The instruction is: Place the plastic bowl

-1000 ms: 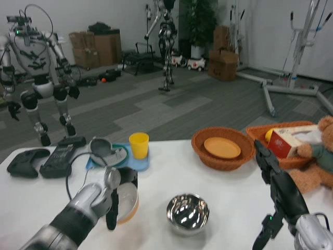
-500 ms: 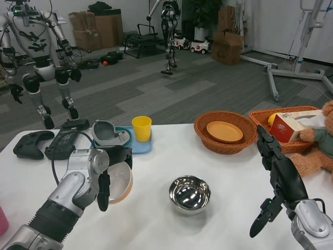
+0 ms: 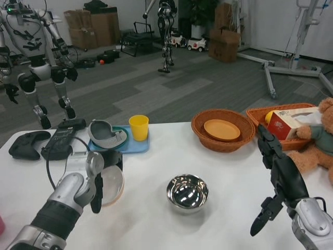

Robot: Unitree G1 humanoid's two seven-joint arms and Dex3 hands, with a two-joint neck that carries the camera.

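Plastic bowl (image 3: 113, 186), white inside with a pale orange outer wall, sits in the grip of the left hand (image 3: 99, 174), low over the white bench (image 3: 229, 172) and to the left of the shiny round steel bowl (image 3: 187, 192). The black fingers of this hand are clamped on the far left rim of the plastic bowl. I cannot tell if the bottom of the bowl already touches the bench or is just above it.

The right hand (image 3: 276, 174) hangs to the right of the steel bowl, well apart from it, with its fingers stretched out and apart, holding nothing.

Behind the steel bowl and to its left lies a flat blue tray (image 3: 136, 146) with a yellow plastic cup (image 3: 139, 127) and a grey dish (image 3: 106, 134) on it. Behind the steel bowl and to its right stands a round brown wicker basket (image 3: 200, 136) with an orange plate (image 3: 222, 130) inside.

In my judgement the step in hand is the putting down of the plastic bowl, and it is nearly done. The next move calls for the bowl to rest flat on the bench; after that the fingers should open and the left hand should draw back without pulling the light bowl with it.
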